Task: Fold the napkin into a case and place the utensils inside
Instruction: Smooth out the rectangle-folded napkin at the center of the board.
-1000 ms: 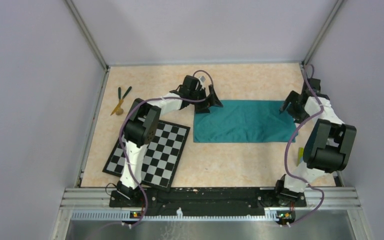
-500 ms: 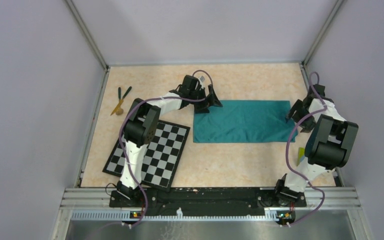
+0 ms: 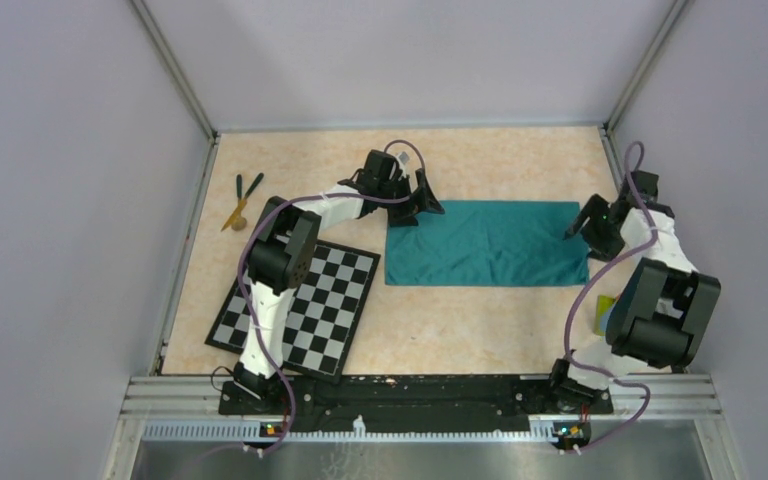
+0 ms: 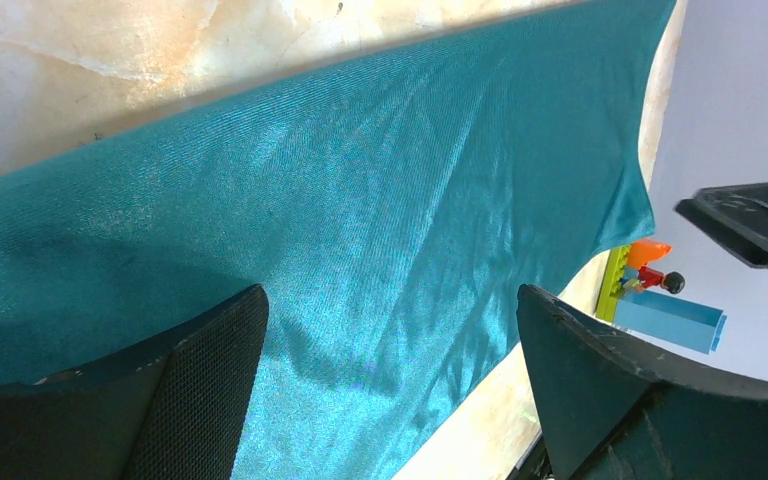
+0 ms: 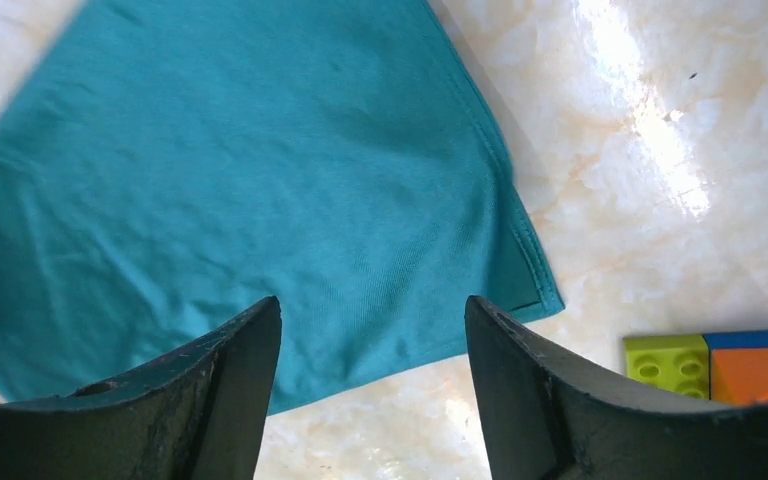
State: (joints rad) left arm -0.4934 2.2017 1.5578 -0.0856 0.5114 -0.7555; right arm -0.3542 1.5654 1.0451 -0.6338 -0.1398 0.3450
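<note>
The napkin (image 3: pixel 485 243) lies flat on the table as a teal-green oblong, folded to a wide rectangle. My left gripper (image 3: pixel 418 211) is open and empty at its far left corner; in the left wrist view (image 4: pixel 390 300) the cloth (image 4: pixel 360 200) fills the space between the fingers. My right gripper (image 3: pixel 582 228) is open and empty at the napkin's right edge; in the right wrist view (image 5: pixel 372 305) it hangs over the cloth's (image 5: pixel 260 180) near right corner. The utensils (image 3: pixel 241 199), two dark green sticks and one tan, lie at the far left, apart from both grippers.
A black-and-white checkerboard mat (image 3: pixel 297 306) lies near left, beside the left arm. Toy blocks (image 3: pixel 602 313) sit at the right wall, partly behind the right arm; they also show in the right wrist view (image 5: pixel 720 365). Walls close in on both sides.
My right gripper has drawn back from the napkin's far right corner a little toward the near side. The napkin's right edge is still partly covered. The left arm has not moved.
</note>
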